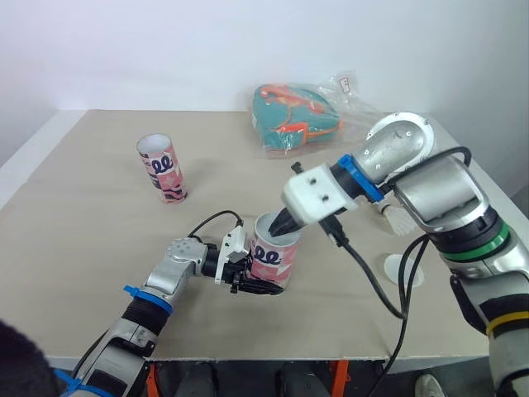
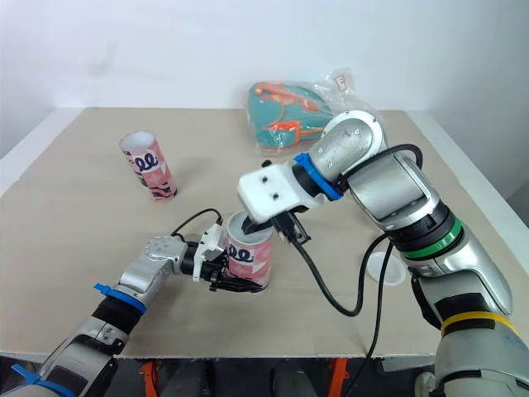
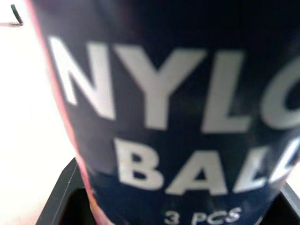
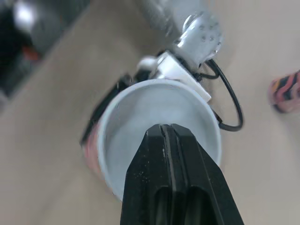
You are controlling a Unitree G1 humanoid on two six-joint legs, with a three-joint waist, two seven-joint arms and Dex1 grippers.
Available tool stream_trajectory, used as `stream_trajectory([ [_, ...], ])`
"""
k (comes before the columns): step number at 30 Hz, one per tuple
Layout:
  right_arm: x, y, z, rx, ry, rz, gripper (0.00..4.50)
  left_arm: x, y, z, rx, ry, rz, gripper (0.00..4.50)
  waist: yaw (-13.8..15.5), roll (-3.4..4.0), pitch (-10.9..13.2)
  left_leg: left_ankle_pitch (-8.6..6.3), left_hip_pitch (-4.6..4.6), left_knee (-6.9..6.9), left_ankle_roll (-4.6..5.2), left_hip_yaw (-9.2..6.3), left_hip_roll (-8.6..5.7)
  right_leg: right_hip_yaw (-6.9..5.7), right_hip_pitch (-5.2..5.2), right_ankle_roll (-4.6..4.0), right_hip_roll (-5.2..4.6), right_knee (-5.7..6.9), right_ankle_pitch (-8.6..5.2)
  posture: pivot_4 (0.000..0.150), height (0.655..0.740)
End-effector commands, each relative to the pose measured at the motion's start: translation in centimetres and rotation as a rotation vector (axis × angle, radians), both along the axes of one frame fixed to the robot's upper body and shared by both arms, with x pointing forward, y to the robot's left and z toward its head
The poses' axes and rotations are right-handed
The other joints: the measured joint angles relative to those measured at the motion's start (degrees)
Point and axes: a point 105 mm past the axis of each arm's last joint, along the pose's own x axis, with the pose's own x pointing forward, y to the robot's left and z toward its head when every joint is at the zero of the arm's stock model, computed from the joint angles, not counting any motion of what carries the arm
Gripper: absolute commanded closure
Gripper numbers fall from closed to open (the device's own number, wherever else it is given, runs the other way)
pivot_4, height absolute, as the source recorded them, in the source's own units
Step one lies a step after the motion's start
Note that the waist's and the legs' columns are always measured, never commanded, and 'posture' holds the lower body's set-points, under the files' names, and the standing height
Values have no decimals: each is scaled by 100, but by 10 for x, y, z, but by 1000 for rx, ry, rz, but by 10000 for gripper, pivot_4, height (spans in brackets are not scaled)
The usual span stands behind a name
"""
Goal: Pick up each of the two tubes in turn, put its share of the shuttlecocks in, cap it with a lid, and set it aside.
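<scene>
Head views: the left end effector [image 1: 253, 284] is clamped around the lower part of the near tube [image 1: 277, 260], which stands upright on the bench [image 1: 99, 248]. The right end effector [image 1: 282, 223] hangs right at this tube's open mouth, its tips at the rim and its two black fingers pressed together, with nothing seen between them. The far tube [image 1: 163, 169] stands by itself well beyond the left end effector, on that arm's outer side. A round lid [image 1: 403, 270] lies flat on the bench on the right arm's inner side, well apart from the right end effector. Near it, half hidden by the arm, is what looks like a white shuttlecock [image 1: 394, 218]. A teal bag in clear plastic [image 1: 296, 118] lies far beyond both end effectors.

Left wrist view: the near tube's dark label fills the space between the fingers [image 3: 60, 190], reading "NYL", "BAL" and "3 PCS".

Right wrist view: the closed fingertips sit directly over the tube's white inside. The left end effector [image 4: 123, 89] holds the tube's lower part. The far tube [image 4: 286, 91] lies well off to one side.
</scene>
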Motion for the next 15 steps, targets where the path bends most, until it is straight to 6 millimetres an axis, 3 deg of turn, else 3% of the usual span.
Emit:
stream_trajectory([
  [1, 2, -11, 34, 138, 61, -77, 35734, 1, -2, -2, -3, 6, 22, 18356, 23, 15, 10, 2, -21, 1, 2, -1, -2, -1, -16, 5, 2, 0, 3, 1500, 7387],
  [6, -5, -48, 52, 283, 116, -221, 12241, 4, -8, -1, -11, -32, 28, 18356, 180, 18, 17, -10, -97, 3, 22, -22, -26, -4, -75, 59, 4, -3, 7, 1500, 7387],
  [9, -11, -56, 53, 321, 123, -267, 237, 5, -9, -2, -6, -62, 26, 18356, 159, 33, 26, -18, -107, 5, 29, -28, -32, 4, -74, 70, 4, -8, -7, 1500, 7387],
  [10, -13, -60, 52, 333, 122, -287, 237, 8, -10, -2, -5, -60, 36, 18356, 147, 43, 32, -19, -106, 6, 30, -27, -33, 5, -74, 71, 4, -8, -7, 1500, 7387],
  [11, -14, -63, 50, 344, 121, -310, 0, 9, -11, -1, -6, -60, 37, 11447, 138, 46, 34, -18, -104, 7, 30, -24, -33, 8, -75, 73, 4, -8, -5, 1500, 7387],
  [12, -16, -65, 49, 354, 124, -329, 0, 10, -11, -1, -7, -64, 36, 10331, 138, 47, 36, -18, -102, 10, 31, -25, -32, 7, -74, 73, 7, -6, -3, 1500, 7387],
  [14, -18, -69, 45, 368, 128, -364, 0, 11, -11, 2, -17, -76, 29, 792, 136, 48, 43, -15, -100, 13, 33, -31, -30, 7, -75, 86, 14, -6, -6, 1500, 7387],
  [15, -19, -70, 43, 371, 123, -383, 0, 12, -12, 5, -25, -81, 25, 792, 136, 47, 43, -14, -101, 12, 34, -33, -30, 7, -76, 92, 14, -8, -5, 1500, 7387],
])
